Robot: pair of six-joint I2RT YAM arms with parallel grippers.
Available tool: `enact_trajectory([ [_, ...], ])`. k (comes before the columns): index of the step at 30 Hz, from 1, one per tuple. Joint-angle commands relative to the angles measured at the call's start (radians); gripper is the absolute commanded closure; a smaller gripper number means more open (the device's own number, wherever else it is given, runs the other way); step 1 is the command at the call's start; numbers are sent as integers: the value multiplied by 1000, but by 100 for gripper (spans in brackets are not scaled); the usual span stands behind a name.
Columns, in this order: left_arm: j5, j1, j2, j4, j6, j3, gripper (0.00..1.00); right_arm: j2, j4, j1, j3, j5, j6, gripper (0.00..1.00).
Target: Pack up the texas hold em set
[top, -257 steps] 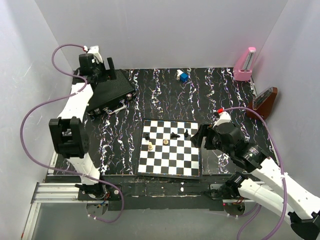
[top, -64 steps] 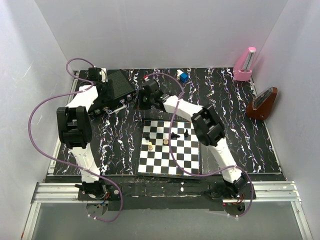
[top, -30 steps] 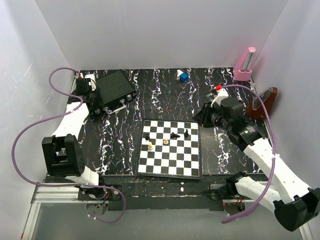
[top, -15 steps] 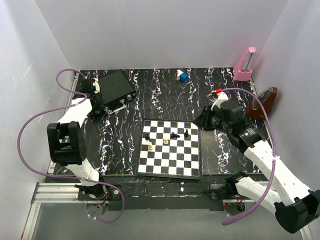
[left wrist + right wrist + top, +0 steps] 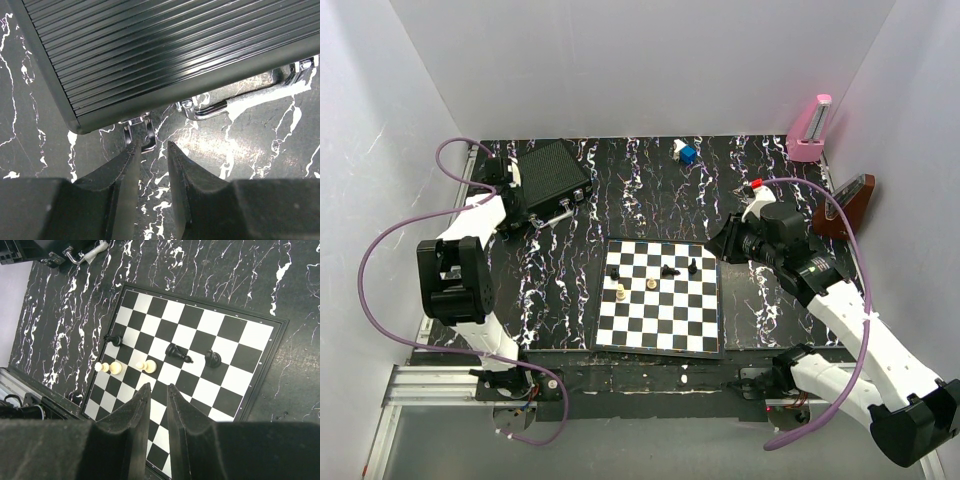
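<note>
The texas hold em set shows only as its black ribbed case (image 5: 548,175), lid down, at the back left of the table. In the left wrist view the case (image 5: 165,45) fills the top, with its silver handle (image 5: 235,97) and a silver latch (image 5: 141,134) on the front edge. My left gripper (image 5: 152,143) hovers at that latch, jaws a narrow gap apart with only table between them; its left fingertip (image 5: 134,150) overlaps the latch. My right gripper (image 5: 158,386) hangs over the chessboard, narrowly open and empty. Chips, cards and discs are hidden.
A chessboard (image 5: 665,320) with a few black and cream pieces lies at front centre. A pink metronome (image 5: 810,130) and a brown one (image 5: 845,205) stand at the right. A small blue-and-white object (image 5: 686,153) sits at the back. Grey walls enclose the table.
My left gripper has narrowed its jaws and settled at the case's front latch. The right arm has drifted slightly towards me, over the chessboard's right edge.
</note>
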Motion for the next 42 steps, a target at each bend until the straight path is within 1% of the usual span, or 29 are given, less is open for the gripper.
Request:
enact_trajectory([
  [1,-14,5,-1,-1,10,21,74,-18,43,-4,-12,-3,3,73],
  [17,-11,4,22,-7,-7,-21,79,-28,64,-5,-33,-6,26,73],
  [42,-49,-22,81,-29,-2,-18,81,-37,61,-5,-45,-9,34,73],
])
